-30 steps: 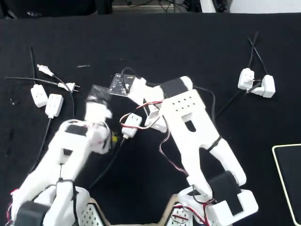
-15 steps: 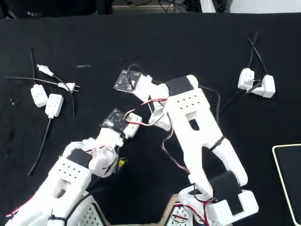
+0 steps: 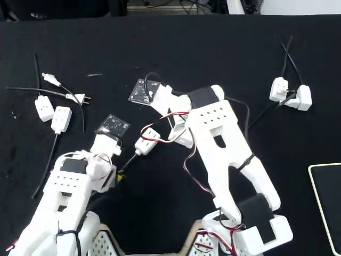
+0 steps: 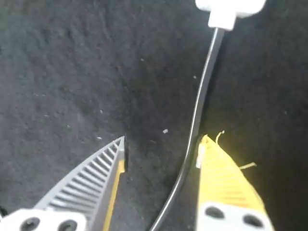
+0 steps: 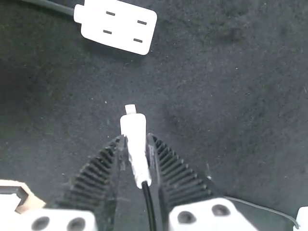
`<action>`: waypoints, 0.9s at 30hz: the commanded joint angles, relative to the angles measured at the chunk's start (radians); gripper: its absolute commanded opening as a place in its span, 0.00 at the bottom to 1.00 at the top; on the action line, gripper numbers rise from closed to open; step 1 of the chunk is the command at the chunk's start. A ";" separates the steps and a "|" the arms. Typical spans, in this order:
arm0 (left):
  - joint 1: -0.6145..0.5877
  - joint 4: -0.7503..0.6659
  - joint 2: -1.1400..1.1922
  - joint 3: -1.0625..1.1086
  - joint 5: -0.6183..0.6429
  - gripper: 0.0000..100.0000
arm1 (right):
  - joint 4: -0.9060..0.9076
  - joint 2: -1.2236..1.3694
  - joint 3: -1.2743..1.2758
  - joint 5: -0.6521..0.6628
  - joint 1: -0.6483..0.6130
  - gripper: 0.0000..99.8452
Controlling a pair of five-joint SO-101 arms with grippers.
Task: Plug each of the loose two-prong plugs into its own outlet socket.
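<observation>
"Two grippers out there, so what's each one got?"

"My right gripper [image 5: 136, 138] is clamped on the two-prong plug [image 5: 135, 127]. The ribbed pads sit either side of its body and the prongs point at the outlet socket [image 5: 118, 26]. Plug and socket are apart, and the socket lies on the black cloth [image 5: 231, 96] with its slotted face toward me. My left gripper [image 4: 162, 142] is spread wide and empty, low over the cloth. The socket's black cord [image 4: 198, 110] runs between its fingers, just beside the yellow one."

"How will that plug behave?"

"Light, hard, smooth plastic, I'd say. Holding it across the body, back from the prongs, looks right to me. Its own cord is limp and should just trail."

"And the socket?"

"That's the worry! It looks feather-light, and I'd expect it to skid across the cloth the moment the prongs push. I'd take the block by its two long sides. Pinning the cord right behind it is the other option, but that cord is thin and supple, so it may bend rather than brace."
</observation>
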 commanded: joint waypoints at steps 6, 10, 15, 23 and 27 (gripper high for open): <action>-0.001 0.080 -0.009 -0.045 0.077 0.25 | 0.005 0.087 -0.145 -0.092 -0.104 0.01; -0.005 0.049 -0.009 -0.002 0.120 0.25 | 0.060 0.228 -0.302 -0.094 -0.107 0.01; -0.001 -0.005 -0.009 0.044 0.124 0.25 | 0.083 0.380 -0.472 -0.133 -0.103 0.01; -0.007 -0.005 -0.009 0.050 0.126 0.25 | 0.144 0.561 -0.654 -0.181 -0.104 0.01; -0.007 -0.005 -0.009 0.050 0.126 0.25 | 0.146 0.588 -0.680 -0.184 -0.106 0.01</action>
